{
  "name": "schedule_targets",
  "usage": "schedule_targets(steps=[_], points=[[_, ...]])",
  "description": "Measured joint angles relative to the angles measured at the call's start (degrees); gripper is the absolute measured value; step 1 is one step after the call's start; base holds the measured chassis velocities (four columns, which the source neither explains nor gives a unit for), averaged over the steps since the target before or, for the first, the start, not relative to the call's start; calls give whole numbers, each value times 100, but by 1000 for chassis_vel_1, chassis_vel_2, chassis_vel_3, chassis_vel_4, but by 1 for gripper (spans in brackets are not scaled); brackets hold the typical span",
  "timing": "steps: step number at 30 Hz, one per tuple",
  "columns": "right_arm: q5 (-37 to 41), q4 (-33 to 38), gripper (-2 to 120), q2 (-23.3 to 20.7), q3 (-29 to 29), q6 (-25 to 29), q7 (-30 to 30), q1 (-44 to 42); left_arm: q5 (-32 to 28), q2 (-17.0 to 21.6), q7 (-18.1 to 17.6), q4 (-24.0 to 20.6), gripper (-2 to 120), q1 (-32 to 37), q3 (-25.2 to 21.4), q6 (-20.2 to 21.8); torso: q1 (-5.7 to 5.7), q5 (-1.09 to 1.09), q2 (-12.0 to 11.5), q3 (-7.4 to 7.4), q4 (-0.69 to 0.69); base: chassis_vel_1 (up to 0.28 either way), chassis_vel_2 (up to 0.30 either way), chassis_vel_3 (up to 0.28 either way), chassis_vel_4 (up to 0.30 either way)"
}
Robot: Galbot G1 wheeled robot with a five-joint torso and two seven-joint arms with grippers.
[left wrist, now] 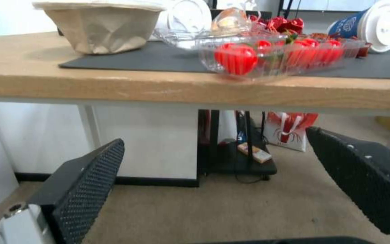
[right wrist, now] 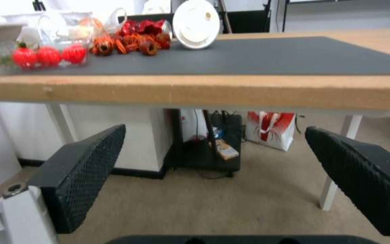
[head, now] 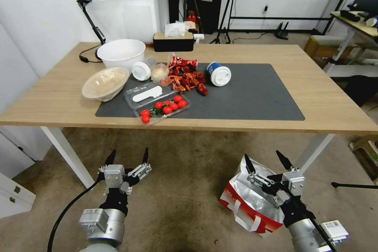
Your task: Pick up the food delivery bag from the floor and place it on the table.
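Right gripper jaws wide open, holding nothing, hovering over the open foil-lined mouth of the food delivery bag. Bag sits on the floor by the table's near right leg. Left gripper also open and empty, raised below the table edge.

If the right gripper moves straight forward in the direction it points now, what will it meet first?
Probably nothing soon. The open right gripper points below the table edge, over bare floor. Farther off stands a white table leg, slightly aside; depth is unclear.
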Motion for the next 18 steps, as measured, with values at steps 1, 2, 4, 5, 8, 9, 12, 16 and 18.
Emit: schedule_targets(steps=[1,2,4,5,8,9,12,16,18], points=[[5,-37,100,-29,7,2,-8,12,16,-16,14,27,100,-5,3,-20,-20,0,-50,-28,0,0,0,0,0],[5,-37,100,-29,7,2,-8,12,16,-16,14,27,100,-5,3,-20,-20,0,-50,-28,0,0,0,0,0],[11,-57,100,-45,8,1,-13,16,21,-19,17,53,100,-15,3,-28,-38,0,-93,-53,0,0,0,0,0],[17,-76,100,-60,9,2,-29,17,23,-18,20,77,100,-28,-2,-39,-60,0,-146,-85,-1,0,0,0,0],[19,-118,100,-77,9,2,-57,26,23,-2,34,90,100,-33,-21,-47,-94,0,-222,-127,0,0,0,0,0],[19,-140,100,-82,9,2,-65,32,23,6,42,92,100,-33,-31,-49,-109,0,-257,-147,0,0,0,0,0],[22,-181,100,-83,6,2,-78,40,22,13,47,102,100,-33,-36,-53,-136,0,-329,-191,0,0,0,0,0],[23,-209,100,-70,-3,3,-93,44,18,22,51,117,100,-32,-42,-68,-176,0,-432,-254,0,0,0,0,0],[23,-218,100,-64,-5,5,-101,45,15,27,51,121,100,-33,-44,-72,-191,0,-468,-275,0,0,0,0,0]])
